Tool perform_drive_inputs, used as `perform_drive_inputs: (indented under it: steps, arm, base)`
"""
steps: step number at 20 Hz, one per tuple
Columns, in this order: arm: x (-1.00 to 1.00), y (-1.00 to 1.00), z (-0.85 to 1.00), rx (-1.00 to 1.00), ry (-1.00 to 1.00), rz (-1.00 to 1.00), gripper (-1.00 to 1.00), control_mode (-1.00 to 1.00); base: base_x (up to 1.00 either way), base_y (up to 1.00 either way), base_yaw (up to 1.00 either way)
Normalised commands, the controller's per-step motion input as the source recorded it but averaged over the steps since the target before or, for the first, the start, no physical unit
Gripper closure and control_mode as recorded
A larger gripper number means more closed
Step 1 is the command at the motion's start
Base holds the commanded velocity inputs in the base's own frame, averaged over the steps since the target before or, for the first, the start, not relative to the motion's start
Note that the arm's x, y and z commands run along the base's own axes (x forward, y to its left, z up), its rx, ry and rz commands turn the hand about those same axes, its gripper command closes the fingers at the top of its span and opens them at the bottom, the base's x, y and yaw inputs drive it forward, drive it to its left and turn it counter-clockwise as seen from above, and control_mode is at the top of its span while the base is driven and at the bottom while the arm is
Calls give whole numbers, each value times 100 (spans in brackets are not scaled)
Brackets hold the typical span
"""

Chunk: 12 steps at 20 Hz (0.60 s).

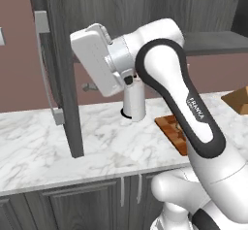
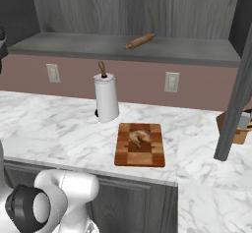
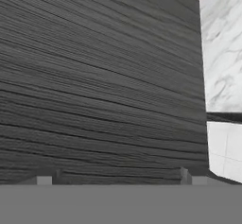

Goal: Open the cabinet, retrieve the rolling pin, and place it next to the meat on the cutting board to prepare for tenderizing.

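On the left, the cabinet (image 1: 63, 78) door stands swung out over the marble counter (image 2: 59, 124), and the gripper (image 3: 118, 179) faces its wood grain close up, jaws spread wide and empty. Further right, the rolling pin (image 2: 140, 41) lies on the open shelf, above the meat (image 2: 138, 137) on the cutting board (image 2: 140, 156). I judge the hand should back clear of the door, then approach the pin across its length.

Base views: behind arm, left and right, sharing marble counter (image 1: 58, 141); hand view: close against cabinet door (image 3: 94, 76)
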Motion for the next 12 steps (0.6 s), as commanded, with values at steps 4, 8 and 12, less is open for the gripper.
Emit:
perform_drive_inputs:
  steps: [4, 8, 12]
  arm:
    - [1, 5, 0, 0, 0, -5, -100, -100]
    - [34, -43, 0, 0, 0, -9, -100, -100]
    - [34, -90, 0, 0, 0, -16, -100, -100]
  base:
    - [0, 0, 0]
    - [0, 0, 0]
    - [0, 0, 0]
